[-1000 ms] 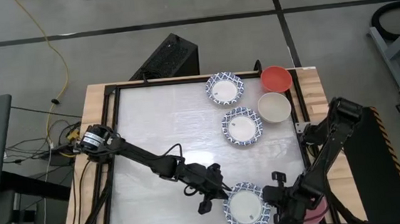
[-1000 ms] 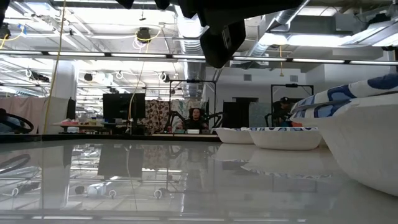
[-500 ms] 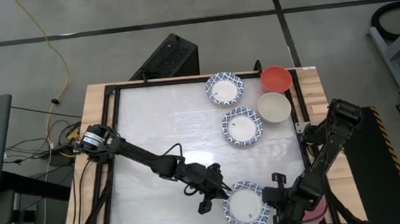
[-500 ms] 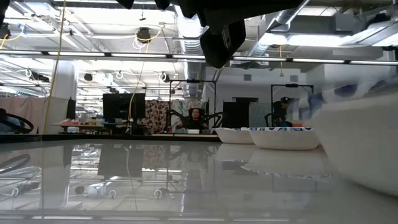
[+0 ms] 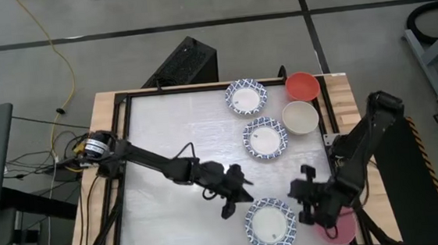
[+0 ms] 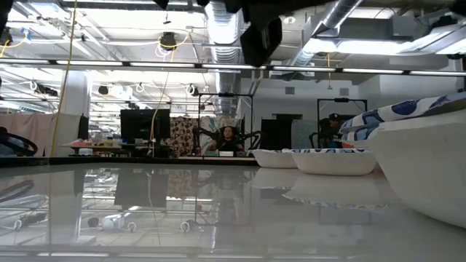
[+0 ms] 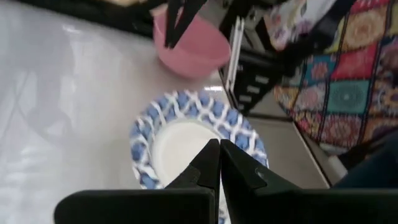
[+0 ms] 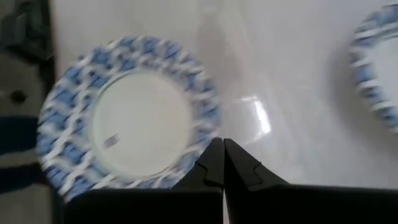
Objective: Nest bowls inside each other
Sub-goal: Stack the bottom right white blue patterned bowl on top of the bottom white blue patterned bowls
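A white bowl with a blue patterned rim (image 5: 271, 224) rests on its base near the table's front edge. In the low view it shows at the right as stacked blue rims (image 6: 408, 109). My left gripper (image 5: 237, 198) hangs shut just left of it, its closed tips (image 7: 219, 146) over the bowl's rim (image 7: 186, 106). My right gripper (image 5: 300, 204) hangs shut just right of it, its tips (image 8: 222, 146) above the bowl's edge (image 8: 127, 115). A pink bowl (image 5: 341, 230) sits at the near right corner, partly under the right arm.
Two more blue-rimmed bowls (image 5: 246, 96) (image 5: 266, 138) stand toward the far right. A red bowl (image 5: 301, 85) and a cream bowl (image 5: 300, 117) stand by the right frame rail (image 5: 327, 110). The table's left half (image 5: 165, 134) is bare white surface.
Both grippers have risen and drawn back from the near blue-rimmed bowl, staying shut. The left has gone toward the far left and the right toward the far right. The bowl blurred for a moment in the low view and now rests about where it was.
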Tool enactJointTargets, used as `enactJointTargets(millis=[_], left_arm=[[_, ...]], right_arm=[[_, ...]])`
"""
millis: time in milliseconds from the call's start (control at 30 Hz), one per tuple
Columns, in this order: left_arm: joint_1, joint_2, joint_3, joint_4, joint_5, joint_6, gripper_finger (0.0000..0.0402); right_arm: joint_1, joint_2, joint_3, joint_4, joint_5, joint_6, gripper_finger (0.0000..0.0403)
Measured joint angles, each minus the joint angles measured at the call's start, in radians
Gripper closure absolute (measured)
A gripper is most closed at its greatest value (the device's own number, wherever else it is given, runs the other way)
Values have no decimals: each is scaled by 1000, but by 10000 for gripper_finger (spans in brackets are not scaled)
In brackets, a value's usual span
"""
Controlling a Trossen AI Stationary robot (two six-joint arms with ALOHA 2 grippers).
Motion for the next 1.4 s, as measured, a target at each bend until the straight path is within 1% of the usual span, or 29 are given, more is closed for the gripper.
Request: enactJointTargets(millis=[67, 133, 233, 333, 367, 433, 567, 667, 767, 900, 1000, 1067, 1133, 1233, 1300, 1400], left_arm=[[18, -30, 0, 3, 0, -7, 401], [39, -61, 0, 2, -3, -48, 401], [69, -107, 0, -3, -24, -138, 401], [91, -146, 0, -5, -56, -213, 401], [97, -156, 0, -5, -59, -229, 401], [105, -177, 0, -11, -59, -251, 401], [115, -216, 0, -24, -58, -290, 401], [122, -246, 0, -25, -75, -309, 401], [126, -280, 0, -32, -119, -313, 401], [127, -322, 0, -69, -201, -266, 401], [128, -349, 0, -108, -265, -233, 397], [135, -364, 0, -125, -282, -216, 389], [149, -378, 0, -148, -281, -209, 378], [177, -393, 0, -183, -256, -209, 357], [196, -398, 0, -203, -230, -209, 343], [231, -399, 0, -225, -157, -210, 322]], right_arm=[[-45, -28, 0, -35, 0, 7, 388], [-99, -51, 0, -84, 0, 65, 388], [-193, -73, 0, -211, -15, 254, 379], [-276, -79, 0, -353, -70, 445, 356], [-301, -79, 0, -395, -89, 495, 348], [-341, -78, 0, -457, -123, 545, 333], [-400, -78, 0, -459, -154, 571, 315], [-431, -78, 0, -452, -155, 604, 304], [-448, -71, 0, -452, -150, 668, 287], [-468, -71, -1, -460, -132, 737, 252], [-492, -72, -1, -478, -132, 768, 222], [-517, -72, -1, -483, -147, 765, 204], [-546, -73, -1, -479, -164, 744, 191], [-591, -73, -1, -473, -177, 706, 181], [-622, -73, -1, -458, -184, 665, 180], [-665, -92, -1, -417, -183, 588, 181]])
